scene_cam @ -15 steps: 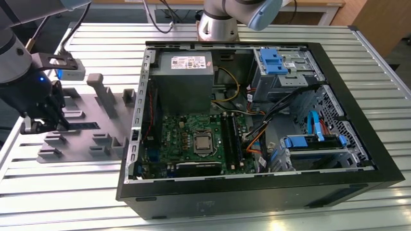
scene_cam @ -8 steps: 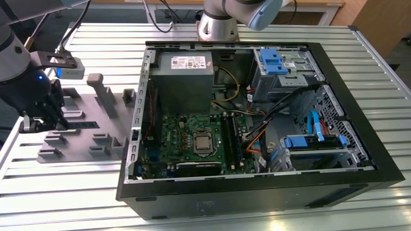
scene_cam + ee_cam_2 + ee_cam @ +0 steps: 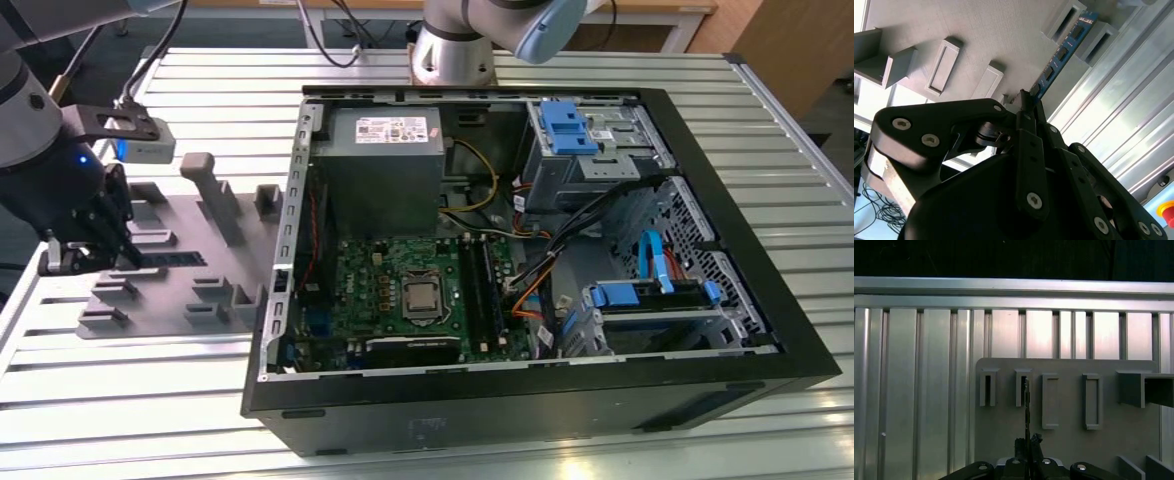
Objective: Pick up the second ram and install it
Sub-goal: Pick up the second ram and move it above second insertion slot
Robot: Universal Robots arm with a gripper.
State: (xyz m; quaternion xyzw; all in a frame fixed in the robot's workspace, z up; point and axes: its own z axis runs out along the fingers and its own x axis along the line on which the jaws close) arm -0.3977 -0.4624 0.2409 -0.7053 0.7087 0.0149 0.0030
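The second ram point(image 3: 1064, 47) is a thin blue-green strip with black chips. Its far end lies between two small posts of the grey fixture point(image 3: 979, 30). My gripper point(image 3: 1026, 97) is shut on the stick's near end. In the first wrist view the second ram point(image 3: 1027, 405) shows edge-on, rising from the gripper point(image 3: 1027, 444) toward a slot post. In the exterior view the gripper point(image 3: 123, 255) is low over the fixture point(image 3: 200, 225) at that view's left, with the ram point(image 3: 174, 258) a dark strip beside it.
An open computer case point(image 3: 534, 400) lies on the slatted metal table point(image 3: 120, 400), with a green motherboard point(image 3: 414, 290), a grey power supply point(image 3: 380, 150) and blue drive bays point(image 3: 581, 130) inside. Upright posts point(image 3: 220, 195) stand on the fixture. A red button point(image 3: 1168, 210) sits beyond the table edge.
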